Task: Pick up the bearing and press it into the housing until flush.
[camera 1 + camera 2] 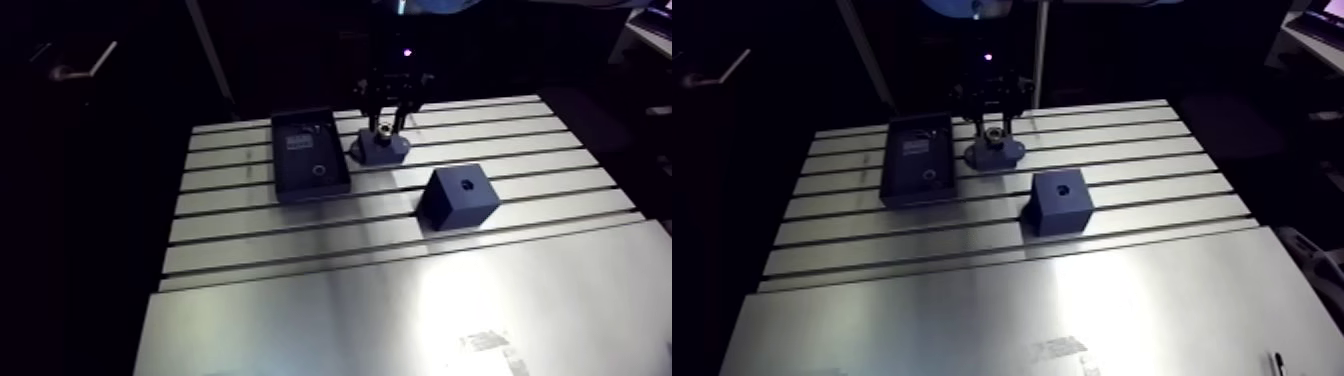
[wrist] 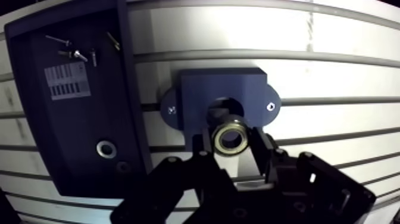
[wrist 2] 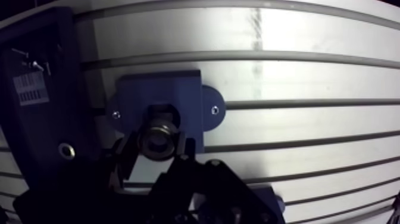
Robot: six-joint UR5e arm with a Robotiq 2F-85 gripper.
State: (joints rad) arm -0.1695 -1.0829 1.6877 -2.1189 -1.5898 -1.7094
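My gripper (image 2: 231, 140) is shut on the bearing (image 2: 230, 137), a small metal ring with a dark bore, gripped on both sides by the fingers. Right under it sits the housing (image 2: 196, 95), a dark blue block with two mounting ears and a round bore (image 2: 223, 108) partly hidden by the bearing. From the arm view the gripper (image 1: 385, 125) hangs just above the housing (image 1: 380, 149) at the far side of the table. Whether the bearing touches the bore I cannot tell.
A flat dark tray (image 2: 71, 101) lies beside the housing, holding small screws (image 2: 76, 53), a label and a washer (image 2: 106, 148). A dark blue cube (image 1: 458, 196) with a hole on top stands nearer on the slotted table (image 1: 400, 300).
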